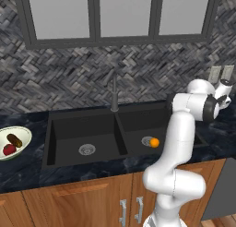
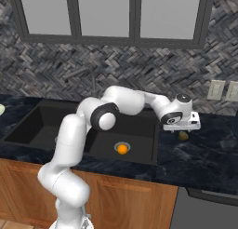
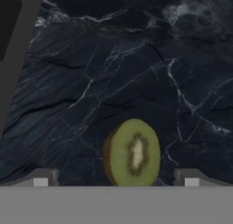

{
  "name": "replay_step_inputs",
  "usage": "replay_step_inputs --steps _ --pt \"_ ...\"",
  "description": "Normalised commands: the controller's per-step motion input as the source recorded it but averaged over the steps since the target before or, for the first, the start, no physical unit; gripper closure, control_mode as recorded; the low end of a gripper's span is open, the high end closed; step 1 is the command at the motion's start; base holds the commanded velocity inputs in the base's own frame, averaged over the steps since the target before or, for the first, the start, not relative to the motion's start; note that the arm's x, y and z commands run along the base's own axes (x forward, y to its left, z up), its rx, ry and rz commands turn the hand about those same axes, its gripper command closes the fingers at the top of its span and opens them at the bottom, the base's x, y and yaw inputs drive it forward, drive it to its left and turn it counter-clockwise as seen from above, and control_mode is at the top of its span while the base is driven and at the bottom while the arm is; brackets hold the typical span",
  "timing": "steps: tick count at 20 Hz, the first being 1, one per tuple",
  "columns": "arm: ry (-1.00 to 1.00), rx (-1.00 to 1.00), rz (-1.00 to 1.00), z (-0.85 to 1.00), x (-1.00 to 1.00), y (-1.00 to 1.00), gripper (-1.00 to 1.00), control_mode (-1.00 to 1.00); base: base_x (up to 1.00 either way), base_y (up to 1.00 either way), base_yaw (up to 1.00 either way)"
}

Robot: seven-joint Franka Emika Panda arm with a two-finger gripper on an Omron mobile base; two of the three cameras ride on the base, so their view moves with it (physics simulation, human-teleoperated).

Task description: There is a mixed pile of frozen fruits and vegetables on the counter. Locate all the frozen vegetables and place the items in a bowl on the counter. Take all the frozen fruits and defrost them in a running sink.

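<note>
The claw (image 3: 116,180) hangs released, jaws spread wide, just above a halved kiwi (image 3: 132,153) lying on the dark marbled worktop (image 2: 204,153) right of the sink (image 1: 99,131). An orange ball (image 2: 122,149) sits on the right basin's drain. The pale bowl (image 1: 20,134) at far left holds a dark oblong item (image 1: 14,140) and a red round one (image 1: 9,150).

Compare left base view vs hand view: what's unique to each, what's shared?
Left base view: the bowl holding a red round item and a dark oblong one, the orange ball in the right sink basin, the faucet. Hand view: a halved kiwi lying between the open claw tips. Shared: the dark marbled counter.
</note>
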Motion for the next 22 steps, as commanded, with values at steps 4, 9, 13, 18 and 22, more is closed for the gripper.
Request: replay_step_inputs --steps 4,9,13,18,22 --pt "0.02 0.0 0.0 -0.1 0.04 -0.06 -1.0 -1.0 0.0 0.0 0.0" --pt "0.01 0.0 0.0 -0.13 0.0 -0.07 -1.0 -1.0 0.0 0.0 0.0" --pt "0.03 0.0 0.0 -0.16 0.0 0.0 -1.0 -1.0 0.0 0.0 0.0" --pt "0.04 0.0 0.0 -0.18 0.02 0.0 -1.0 -1.0 0.0 0.0 0.0" --pt "0.02 0.0 0.0 -0.12 0.12 0.0 -1.0 -1.0 0.0 0.0 0.0"
